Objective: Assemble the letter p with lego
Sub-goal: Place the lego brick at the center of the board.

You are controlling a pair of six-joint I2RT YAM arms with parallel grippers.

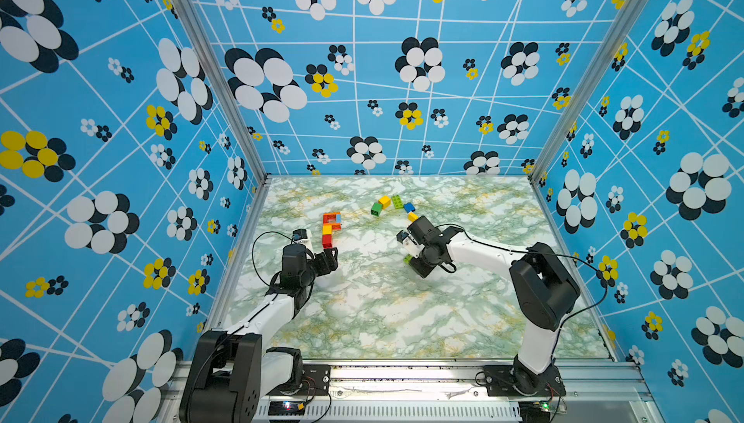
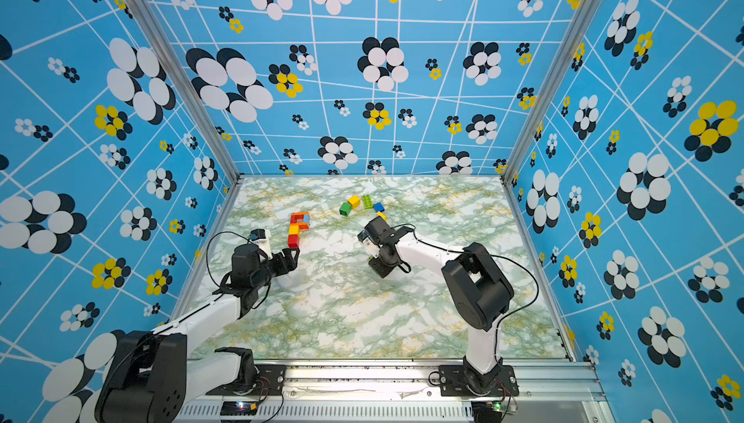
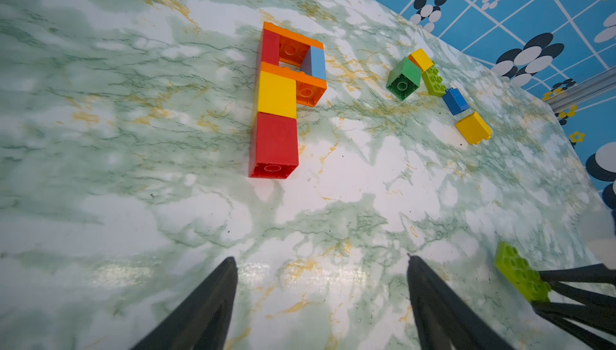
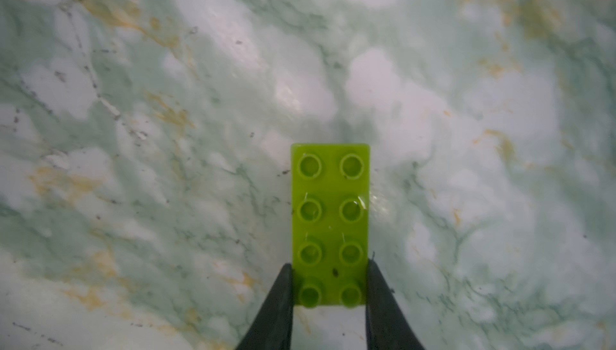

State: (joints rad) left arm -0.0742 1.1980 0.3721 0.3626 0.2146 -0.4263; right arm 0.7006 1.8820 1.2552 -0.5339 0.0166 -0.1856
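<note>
Marble table, loose bricks beyond P-shape

Flat brick P, loose bricks nearby, lime plate gripped

In a top view the right hand hides its lime brick.
</note>
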